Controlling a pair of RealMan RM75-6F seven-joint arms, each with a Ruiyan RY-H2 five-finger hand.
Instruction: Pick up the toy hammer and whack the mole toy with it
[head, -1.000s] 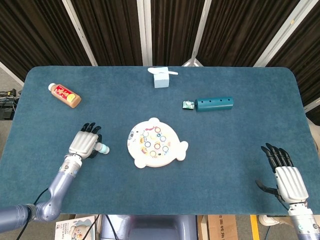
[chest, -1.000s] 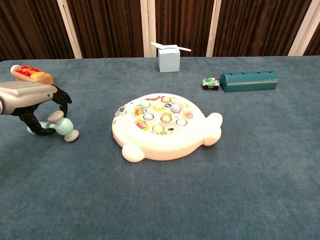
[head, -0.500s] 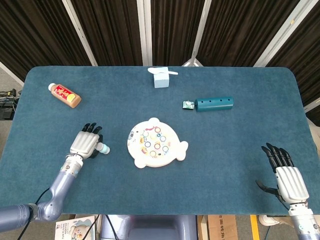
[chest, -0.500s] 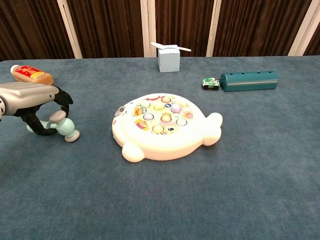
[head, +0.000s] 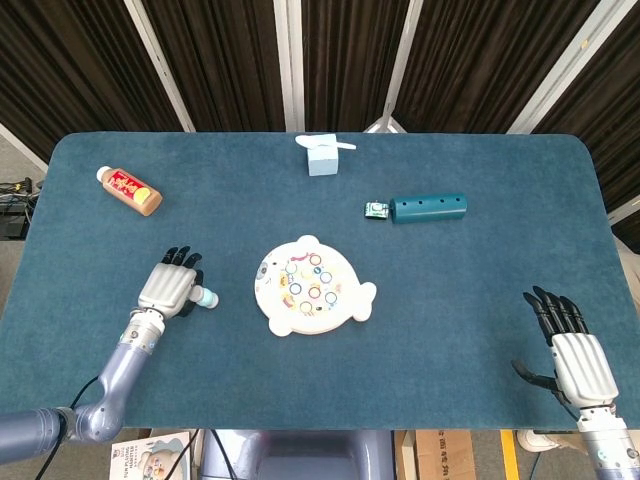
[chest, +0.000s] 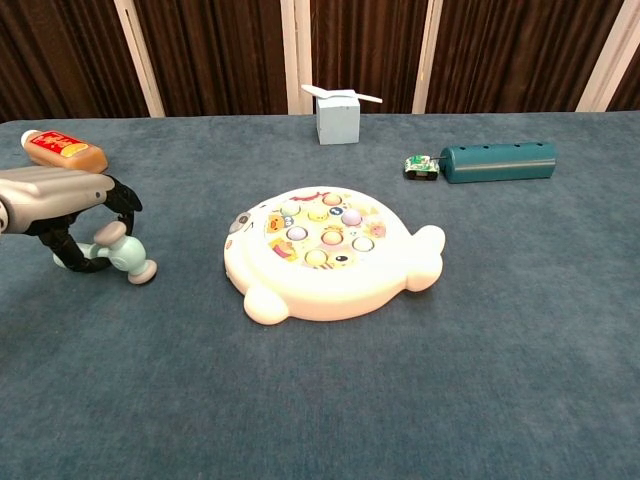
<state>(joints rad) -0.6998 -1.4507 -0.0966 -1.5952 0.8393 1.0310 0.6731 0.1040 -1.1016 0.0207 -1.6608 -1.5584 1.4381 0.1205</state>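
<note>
The toy hammer (chest: 125, 257) lies on the blue cloth left of the white mole toy (chest: 330, 255), its pale teal head pointing toward the toy. My left hand (chest: 60, 195) curls over the hammer's handle, fingers on top and thumb beneath, gripping it low on the table. From the head view the left hand (head: 170, 288) covers the handle and only the hammer's head (head: 205, 297) shows, a short gap from the mole toy (head: 312, 285). My right hand (head: 572, 355) hovers at the near right edge with fingers spread, holding nothing.
A red-labelled bottle (head: 130, 190) lies at the far left. A pale blue box (head: 322, 155) stands at the back centre. A teal cylinder (head: 428, 208) with a small toy car (head: 376, 209) at its end lies behind and right of the mole toy.
My left hand has closed a little tighter around the hammer's handle. The right hand has stayed still.
</note>
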